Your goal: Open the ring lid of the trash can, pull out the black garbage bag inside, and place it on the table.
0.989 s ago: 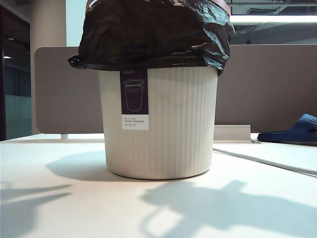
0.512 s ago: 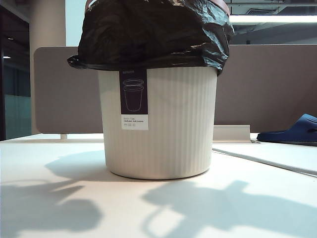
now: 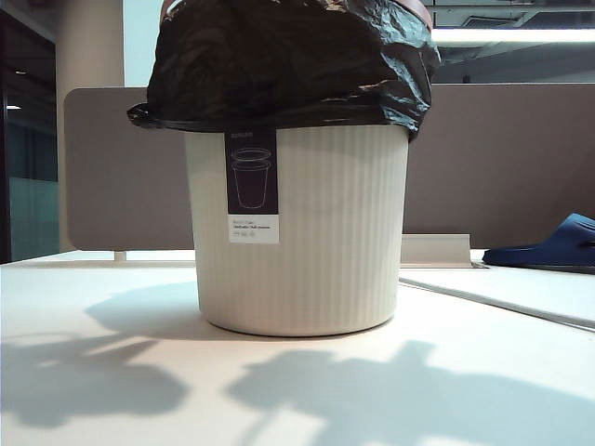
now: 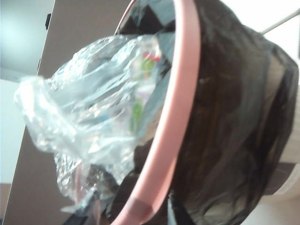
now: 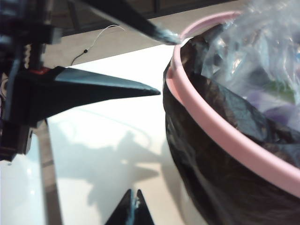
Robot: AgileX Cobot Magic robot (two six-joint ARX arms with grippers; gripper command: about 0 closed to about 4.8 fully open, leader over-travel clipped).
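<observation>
We are seeing the trash can (image 3: 302,232) standing centre frame on the table (image 3: 112,372), black garbage bag (image 3: 288,65) draped over its rim, ring lid (image 4: 176,117) on. The right gripper (image 5: 132,199) is open beside it; the left gripper's (image 5: 164,61) fingers are spread at the lid.

Office-like room, grey-brown partition panel (image 3: 502,167) behind white table (image 3: 112,307), ceiling strip light (image 3: 511,35)

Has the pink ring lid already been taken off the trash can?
No, the ring lid sits around the trash can rim, over the black garbage bag.
</observation>
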